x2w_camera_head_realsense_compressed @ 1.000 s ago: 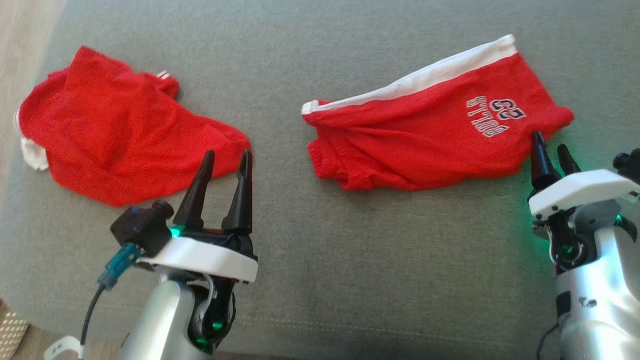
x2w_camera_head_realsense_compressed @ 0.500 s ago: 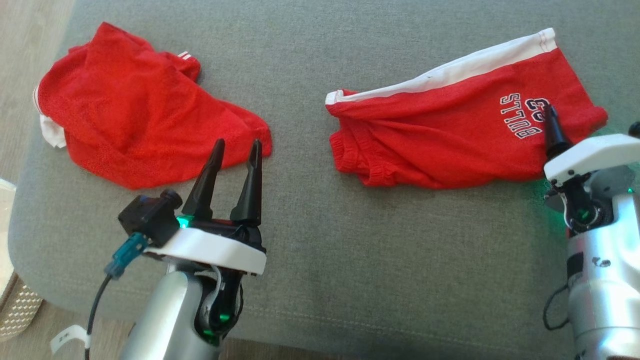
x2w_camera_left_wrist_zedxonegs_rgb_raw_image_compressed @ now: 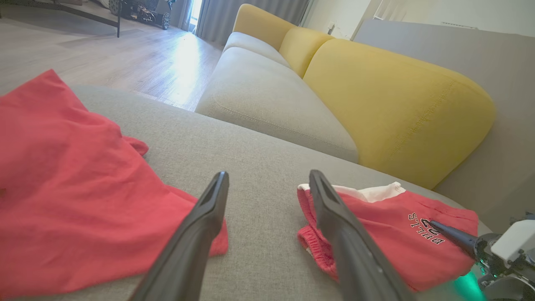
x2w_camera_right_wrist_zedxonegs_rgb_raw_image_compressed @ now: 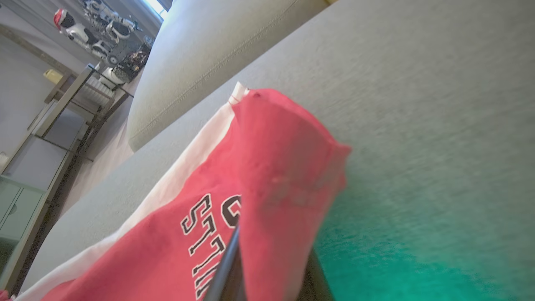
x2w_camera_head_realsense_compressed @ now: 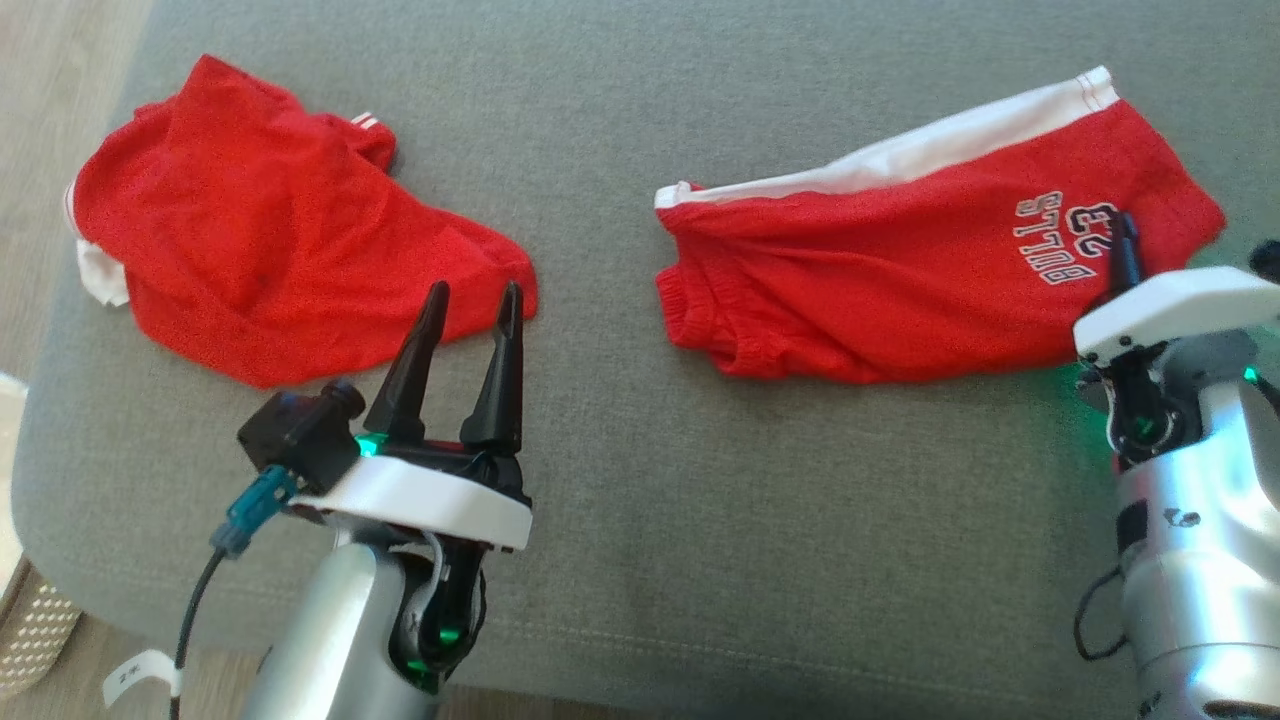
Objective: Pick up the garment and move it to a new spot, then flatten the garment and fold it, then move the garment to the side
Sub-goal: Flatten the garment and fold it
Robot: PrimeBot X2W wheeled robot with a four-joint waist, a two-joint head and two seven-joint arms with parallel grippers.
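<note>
The garment (x2w_camera_head_realsense_compressed: 900,260) is a pair of red shorts with a white side stripe and "BULLS" lettering, lying crumpled on the grey cushion (x2w_camera_head_realsense_compressed: 700,500) at the right. My right gripper (x2w_camera_head_realsense_compressed: 1128,232) is shut on its right end beside the lettering. In the right wrist view a fold of the garment (x2w_camera_right_wrist_zedxonegs_rgb_raw_image_compressed: 267,167) rises pinched between the fingers of the right gripper (x2w_camera_right_wrist_zedxonegs_rgb_raw_image_compressed: 271,267). My left gripper (x2w_camera_head_realsense_compressed: 475,295) is open and holds nothing, its tips just at the near edge of a second red garment (x2w_camera_head_realsense_compressed: 260,250). The left wrist view shows the left gripper (x2w_camera_left_wrist_zedxonegs_rgb_raw_image_compressed: 268,175) above bare cushion, the shorts (x2w_camera_left_wrist_zedxonegs_rgb_raw_image_compressed: 388,225) to its right.
The second red garment (x2w_camera_left_wrist_zedxonegs_rgb_raw_image_compressed: 62,188) covers the cushion's left part. Yellow backrests (x2w_camera_left_wrist_zedxonegs_rgb_raw_image_compressed: 397,96) stand behind the seat. Wooden floor (x2w_camera_head_realsense_compressed: 60,80) runs along the left edge, and a white perforated basket (x2w_camera_head_realsense_compressed: 35,630) sits at the lower left. The cushion's front edge is close to both arms.
My right gripper has reached onto the shorts' right end and shut on the cloth, raising a fold. The left gripper stays open in place. The head camera shifted slightly.
</note>
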